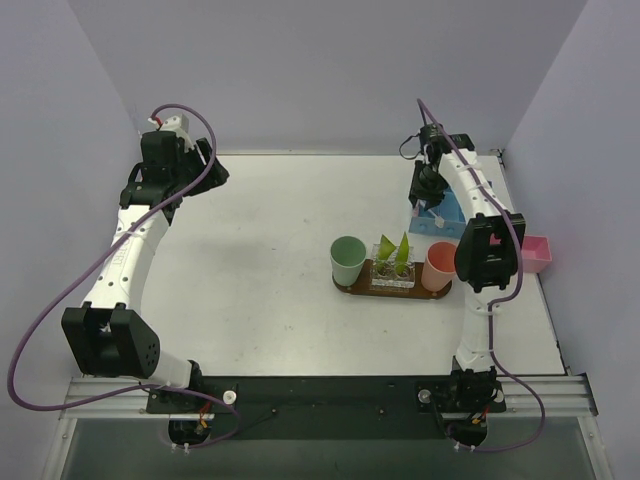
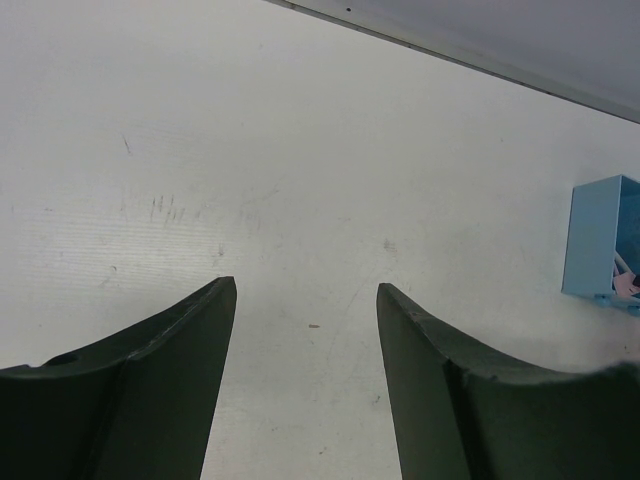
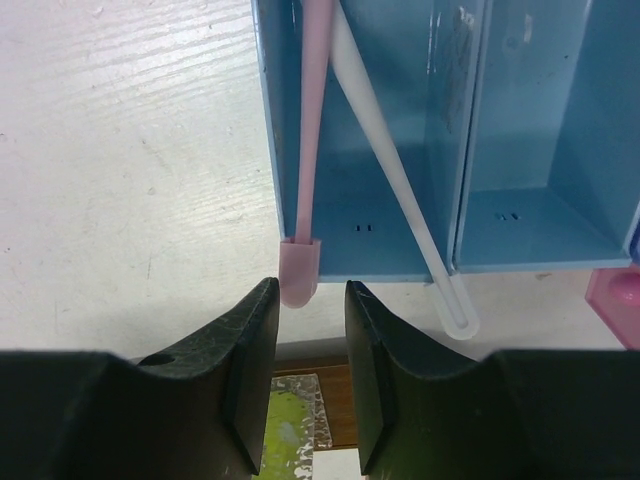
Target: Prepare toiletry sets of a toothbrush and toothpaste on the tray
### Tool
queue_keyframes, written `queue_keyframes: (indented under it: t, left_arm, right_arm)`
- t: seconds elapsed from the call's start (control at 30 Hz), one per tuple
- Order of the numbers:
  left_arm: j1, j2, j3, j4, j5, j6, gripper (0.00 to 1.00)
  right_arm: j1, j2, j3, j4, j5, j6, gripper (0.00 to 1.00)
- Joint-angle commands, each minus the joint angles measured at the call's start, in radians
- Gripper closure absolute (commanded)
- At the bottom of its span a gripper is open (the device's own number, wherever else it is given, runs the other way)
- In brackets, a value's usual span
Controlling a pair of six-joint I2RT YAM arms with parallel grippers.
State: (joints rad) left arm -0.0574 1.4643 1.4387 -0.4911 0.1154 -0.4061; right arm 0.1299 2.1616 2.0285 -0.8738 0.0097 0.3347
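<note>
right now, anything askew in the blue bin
Yes. In the blue bin, the white toothbrush lies slanted across its compartment, and both it and the pink toothbrush overhang the bin's edge. Nothing looks spilled or damaged.

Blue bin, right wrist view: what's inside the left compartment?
A pink toothbrush and a white toothbrush, near ends poking over the blue bin's wall. Their far ends are cut off by the frame.
</note>
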Motion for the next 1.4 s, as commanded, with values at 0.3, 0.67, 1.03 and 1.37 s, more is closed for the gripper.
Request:
queue_keyframes:
  t: [0.3, 0.67, 1.03, 1.37]
  left_arm:
    - [0.001, -0.013, 0.042, 0.016, 0.003, 0.004, 0.31]
    - [-0.001, -0.016, 0.042, 0.013, -0.005, 0.012, 0.31]
    - [-0.001, -0.024, 0.031, 0.016, -0.003, 0.01, 0.32]
    - [-0.001, -0.03, 0.042, 0.006, 0.0, 0.019, 0.31]
  right_arm:
    - [-0.003, 0.055, -0.002, -0.017, -0.039, -0.008, 0.79]
    - [-0.003, 0.004, -0.025, -0.019, -0.025, -0.014, 0.91]
    - [-0.01, -0.063, -0.037, -0.024, -0.016, -0.029, 1.0]
    - [-0.012, -0.141, -0.014, -0.059, -0.053, -0.029, 1.0]
